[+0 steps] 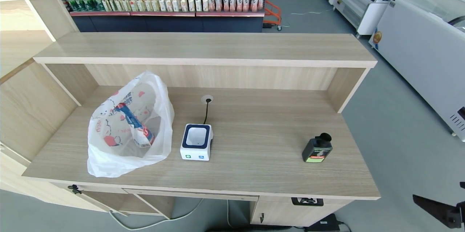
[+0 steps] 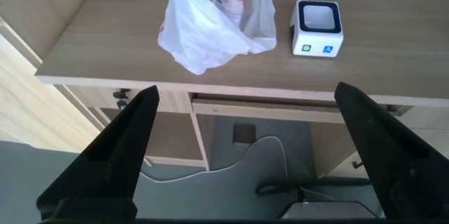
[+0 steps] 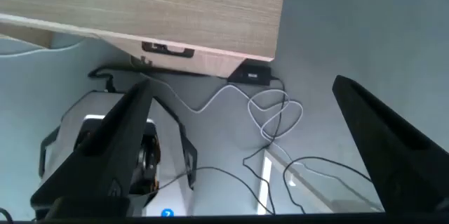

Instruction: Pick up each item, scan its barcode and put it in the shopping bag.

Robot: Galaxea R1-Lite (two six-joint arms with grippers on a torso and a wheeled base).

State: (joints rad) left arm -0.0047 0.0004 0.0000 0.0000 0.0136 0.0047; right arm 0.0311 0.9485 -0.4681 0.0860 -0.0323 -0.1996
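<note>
A white plastic shopping bag (image 1: 129,126) lies open on the left of the wooden counter (image 1: 254,130), with a blue-and-red carton (image 1: 136,124) inside it. Just right of the bag stands the white scanner (image 1: 196,141), window up. A dark bottle (image 1: 317,148) with a black cap and a green-and-red label stands alone near the counter's right end. My left gripper (image 2: 245,89) hangs open and empty in front of and above the counter edge, with the bag (image 2: 210,27) and the scanner (image 2: 318,27) beyond it. My right gripper (image 3: 240,82) is open and empty, low beside the counter's right front corner (image 3: 210,13).
A raised ledge (image 1: 203,48) runs along the back of the counter. The scanner's cable goes into a hole (image 1: 207,99) behind it. Drawers sit under the counter front (image 2: 266,108). Loose cables (image 3: 273,119) lie on the floor. Freezers (image 1: 421,35) stand at the right.
</note>
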